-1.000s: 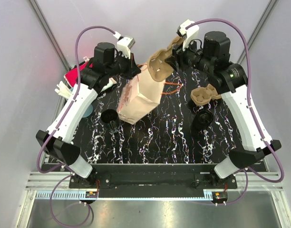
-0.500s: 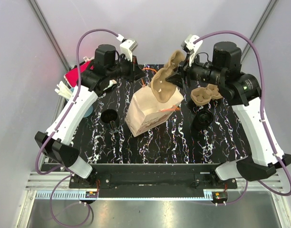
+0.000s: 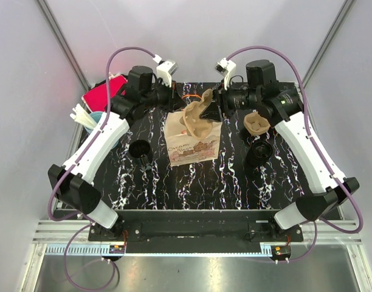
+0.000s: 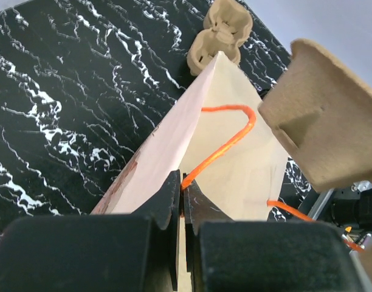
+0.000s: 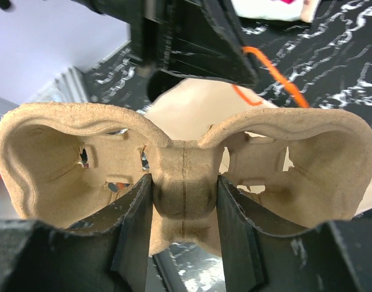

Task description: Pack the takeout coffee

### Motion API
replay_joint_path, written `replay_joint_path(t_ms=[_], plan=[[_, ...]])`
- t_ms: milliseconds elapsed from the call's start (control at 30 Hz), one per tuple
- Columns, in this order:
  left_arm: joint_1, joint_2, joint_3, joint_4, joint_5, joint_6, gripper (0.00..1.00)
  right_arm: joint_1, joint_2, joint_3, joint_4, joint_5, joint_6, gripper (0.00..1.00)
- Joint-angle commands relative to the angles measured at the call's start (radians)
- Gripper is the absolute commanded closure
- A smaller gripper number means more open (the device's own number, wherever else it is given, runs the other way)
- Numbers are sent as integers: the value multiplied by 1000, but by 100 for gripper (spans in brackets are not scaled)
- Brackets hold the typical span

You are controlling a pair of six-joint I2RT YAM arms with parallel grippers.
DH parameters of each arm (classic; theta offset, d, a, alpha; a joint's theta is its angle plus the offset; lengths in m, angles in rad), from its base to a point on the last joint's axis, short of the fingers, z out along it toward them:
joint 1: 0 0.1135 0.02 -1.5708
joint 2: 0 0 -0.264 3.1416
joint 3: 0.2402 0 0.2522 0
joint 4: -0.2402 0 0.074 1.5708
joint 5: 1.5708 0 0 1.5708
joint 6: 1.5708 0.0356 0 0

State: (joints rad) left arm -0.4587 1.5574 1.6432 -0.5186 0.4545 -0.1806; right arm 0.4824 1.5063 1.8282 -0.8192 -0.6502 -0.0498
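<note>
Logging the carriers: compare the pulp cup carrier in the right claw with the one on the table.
The held carrier is clamped at its centre by the right claw; the table carrier lies free. The held carrier is tilted on edge at the paper bag mouth; the table carrier lies flat, right of the bag. Both are brown moulded-pulp two-cup carriers.

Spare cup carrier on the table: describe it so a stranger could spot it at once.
Look at the far right part of the black marbled table. The tan pulp cup carrier lies there, just beyond a black cup. The other carrier is pinched in the right gripper over the paper bag; this one lies free.
</note>
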Motion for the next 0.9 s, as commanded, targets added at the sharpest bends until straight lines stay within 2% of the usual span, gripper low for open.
replay_joint_path(t_ms=[0,167,467,867], plan=[[5,-34,-11,94,-76,-23,100,-1,-9,43,81,-86,117,59],[14,-28,-11,109,-116,-53,100,-2,6,39,100,-85,159,59],[15,-8,36,104,-93,-83,97,-1,77,57,109,-51,189,59],[17,-17,29,114,-88,-85,98,-2,131,42,111,1,235,59]])
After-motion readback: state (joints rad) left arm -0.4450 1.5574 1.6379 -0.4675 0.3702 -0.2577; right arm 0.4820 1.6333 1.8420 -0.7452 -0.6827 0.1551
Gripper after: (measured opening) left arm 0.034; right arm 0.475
